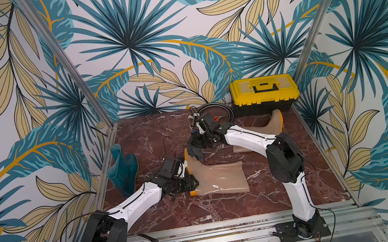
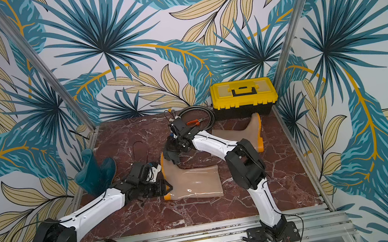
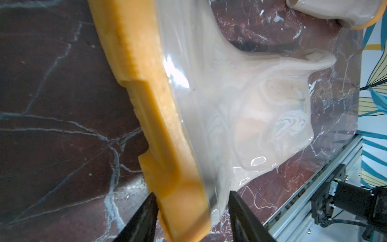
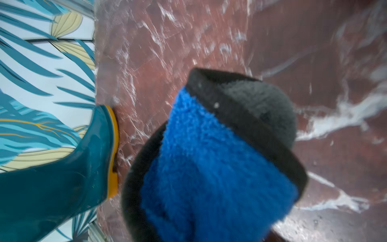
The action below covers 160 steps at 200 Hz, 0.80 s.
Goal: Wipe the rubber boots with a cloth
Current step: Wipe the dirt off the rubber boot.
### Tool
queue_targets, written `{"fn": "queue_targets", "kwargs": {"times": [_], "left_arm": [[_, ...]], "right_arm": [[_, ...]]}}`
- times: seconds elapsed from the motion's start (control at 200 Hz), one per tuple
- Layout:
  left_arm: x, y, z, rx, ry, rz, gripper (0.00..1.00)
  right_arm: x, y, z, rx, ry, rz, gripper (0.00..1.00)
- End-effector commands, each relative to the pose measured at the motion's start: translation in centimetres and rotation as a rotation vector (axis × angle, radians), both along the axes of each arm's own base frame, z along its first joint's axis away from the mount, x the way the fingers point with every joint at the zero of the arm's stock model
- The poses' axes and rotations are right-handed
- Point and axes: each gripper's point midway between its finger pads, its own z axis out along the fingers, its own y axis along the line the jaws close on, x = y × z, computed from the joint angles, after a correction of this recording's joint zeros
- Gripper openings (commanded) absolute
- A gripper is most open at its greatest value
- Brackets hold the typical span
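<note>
The beige boot (image 1: pixel 220 178) lying at the centre of the table (image 1: pixel 203 213) is mid-wipe, I'd say. The right gripper (image 1: pixel 198 143), clamped tight on the cloth (image 4: pixel 219 157), holds it at the toe, toward 11 o'clock, while the left gripper (image 3: pixel 192 194) straddles the heel at 7 o'clock, jaws half spread; whether they pinch it I can't tell. Next the heel wants a firm hold so the cloth can sweep along the shaft toward 3 o'clock.
</note>
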Motion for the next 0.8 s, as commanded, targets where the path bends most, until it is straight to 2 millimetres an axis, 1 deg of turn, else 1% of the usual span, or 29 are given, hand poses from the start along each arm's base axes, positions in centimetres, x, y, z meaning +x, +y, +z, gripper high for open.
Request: {"fn": "queue_targets", "kwargs": {"times": [0.0, 0.01, 0.015, 0.025, 0.045, 0.05, 0.055, 0.08, 0.09, 0.095, 0.11, 0.115, 0.165, 0.22, 0.285, 0.32, 0.375, 0.405, 0.421, 0.476, 0.536, 0.606, 0.661, 0.701, 0.756, 0.796], "left_arm": [[0.2, 0.3, -0.2, 0.028, -0.022, -0.007, 0.52], [0.2, 0.4, -0.3, 0.03, -0.021, -0.006, 0.51], [0.2, 0.4, -0.2, 0.03, -0.022, -0.006, 0.51], [0.3, 0.4, -0.2, 0.031, -0.023, -0.006, 0.51], [0.4, 0.4, -0.2, 0.034, -0.025, -0.007, 0.51], [0.4, 0.3, -0.2, 0.034, -0.025, -0.008, 0.51], [0.4, 0.3, -0.2, 0.035, -0.025, -0.008, 0.51], [0.6, 0.3, -0.3, 0.038, -0.027, -0.009, 0.51], [0.6, 0.3, -0.2, 0.038, -0.028, -0.01, 0.51], [0.6, 0.3, -0.3, 0.039, -0.027, -0.01, 0.51], [0.7, 0.3, -0.2, 0.039, -0.029, -0.012, 0.51], [0.7, 0.3, -0.2, 0.039, -0.029, -0.012, 0.51], [0.9, 0.2, -0.2, 0.039, -0.032, -0.02, 0.51], [1.0, 0.1, -0.1, 0.04, -0.035, -0.025, 0.51], [1.1, 0.0, -0.1, 0.041, -0.04, -0.033, 0.51], [1.2, 0.1, 0.0, 0.041, -0.043, -0.033, 0.51], [1.2, 0.1, 0.0, 0.044, -0.045, -0.03, 0.5], [1.3, 0.1, 0.0, 0.044, -0.046, -0.03, 0.5], [1.3, 0.1, 0.0, 0.044, -0.046, -0.03, 0.5], [1.5, 0.1, 0.1, 0.044, -0.047, -0.028, 0.49], [1.8, 0.2, 0.0, 0.053, -0.051, -0.018, 0.47], [2.1, 0.1, 0.0, 0.055, -0.049, -0.02, 0.47], [2.4, 0.0, 0.1, 0.052, -0.047, -0.018, 0.47], [2.6, 0.0, 0.2, 0.05, -0.051, -0.016, 0.47], [2.8, 0.0, 0.4, 0.05, -0.057, -0.011, 0.47], [2.9, 0.1, 0.5, 0.054, -0.063, -0.008, 0.47]], "right_arm": [[-4.8, 1.2, -0.5, 0.074, 0.061, 0.04, 0.0], [-5.1, 1.0, -0.3, 0.075, 0.058, 0.038, 0.0], [-5.5, 0.9, -0.8, 0.068, 0.068, 0.04, 0.0], [-5.9, 0.6, -1.0, 0.063, 0.073, 0.038, 0.0], [-6.5, 0.4, -1.0, 0.074, 0.064, 0.036, 0.0], [-6.6, 0.2, -0.8, 0.077, 0.059, 0.034, 0.0], [-6.8, 0.1, -1.1, 0.073, 0.064, 0.032, 0.0], [-7.7, -0.7, -1.5, 0.071, 0.073, 0.023, 0.0], [-8.0, -1.0, -1.2, 0.076, 0.068, 0.018, 0.0], [-8.1, -1.1, -1.5, 0.071, 0.074, 0.016, 0.0], [-8.6, -1.6, -1.3, 0.074, 0.071, 0.01, 0.0], [-8.8, -1.8, -1.7, 0.067, 0.076, 0.006, 0.0], [-10.1, -3.4, -1.6, 0.046, 0.071, -0.01, 0.0], [-10.8, -4.6, -1.0, 0.024, 0.062, -0.016, 0.0], [-11.0, -4.8, 0.2, 0.007, 0.046, 0.0, 0.0], [-10.6, -4.8, 0.8, -0.009, 0.029, 0.009, 0.0], [-9.2, -4.0, 1.9, -0.027, -0.011, 0.026, 0.0], [-8.1, -3.4, 2.7, -0.029, -0.036, 0.036, 0.0], [-7.6, -3.1, 2.8, -0.03, -0.041, 0.038, 0.0], [-5.5, -1.4, 3.7, -0.008, -0.07, 0.053, 0.0], [-3.5, 0.2, 4.1, 0.014, -0.084, 0.06, 0.0], [-2.0, 1.7, 4.1, 0.027, -0.087, 0.069, 0.0], [-1.6, 2.2, 3.3, 0.031, -0.072, 0.066, 0.0], [-1.7, 2.2, 2.7, 0.039, -0.053, 0.06, 0.0], [-2.5, 2.1, 1.8, 0.057, -0.026, 0.056, 0.0], [-3.4, 1.8, 1.2, 0.061, -0.006, 0.054, 0.0]]}}
